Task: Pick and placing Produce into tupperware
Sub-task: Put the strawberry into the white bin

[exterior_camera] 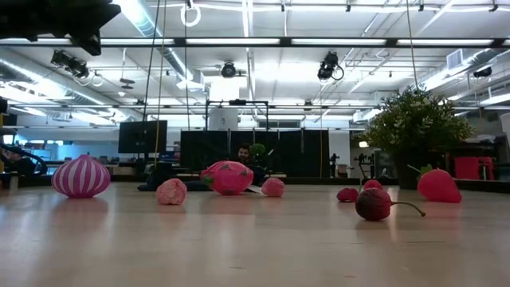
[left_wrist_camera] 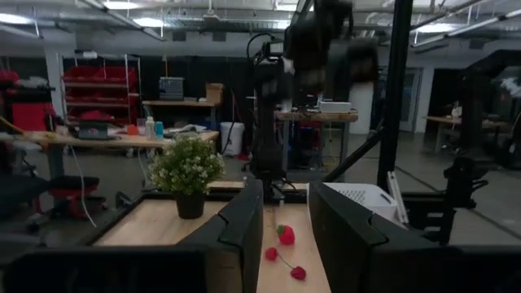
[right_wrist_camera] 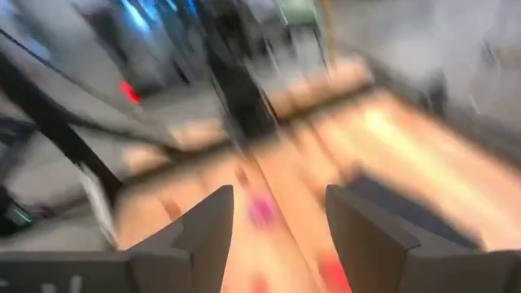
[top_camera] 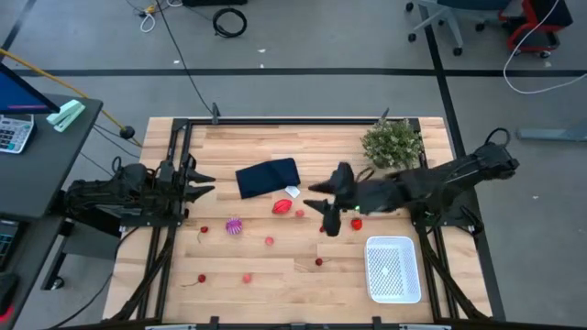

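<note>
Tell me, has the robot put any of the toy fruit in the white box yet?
Not yet. The white tupperware looks empty, and the big red fruit, the purple striped ball and the small red pieces all lie on the table. The right gripper is open above the fruit, holding nothing. The left gripper waits at its side. All the fruit is left.

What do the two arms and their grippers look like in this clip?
Both arms are dark, nearly black, jointed units on black frames at the table's sides. The left gripper and right gripper each end in two tapered dark fingers, broad and flat-faced up close. A small green light glows on the right arm near its wrist.
</note>
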Available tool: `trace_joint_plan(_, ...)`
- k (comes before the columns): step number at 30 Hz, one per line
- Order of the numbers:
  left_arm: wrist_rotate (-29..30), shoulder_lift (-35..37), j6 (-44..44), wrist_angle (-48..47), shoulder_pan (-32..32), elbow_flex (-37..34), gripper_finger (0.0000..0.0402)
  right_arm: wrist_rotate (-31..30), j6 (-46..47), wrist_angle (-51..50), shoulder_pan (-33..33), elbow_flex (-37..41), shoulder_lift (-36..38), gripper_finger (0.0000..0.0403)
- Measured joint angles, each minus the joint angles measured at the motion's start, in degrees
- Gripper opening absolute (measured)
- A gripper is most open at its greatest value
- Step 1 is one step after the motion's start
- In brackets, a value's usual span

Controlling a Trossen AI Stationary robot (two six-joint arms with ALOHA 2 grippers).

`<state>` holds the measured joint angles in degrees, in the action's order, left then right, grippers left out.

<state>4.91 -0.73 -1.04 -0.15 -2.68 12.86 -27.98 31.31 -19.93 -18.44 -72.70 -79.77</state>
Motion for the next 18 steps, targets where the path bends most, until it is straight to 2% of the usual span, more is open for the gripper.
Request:
trace_joint_plan(6, 0.0, 0.0, 0.7, 0.0, 0.0, 0.0, 0.0107, -0.7, 16.3, -13.8, 0.3, 7.1, 0.0, 0.0204)
trace_joint_plan(9, 0.1, 0.0, 0.9, 0.5, 0.0, 0.0, 0.0107, -1.1, 23.3, -15.9, 0.7, 9.8, 0.9, 0.0204)
trace_joint_plan(18, 0.1, 0.0, 2.2, 3.2, 0.0, 0.0, 0.0107, -5.9, 23.1, -15.4, 3.0, 12.3, 1.4, 0.0204)
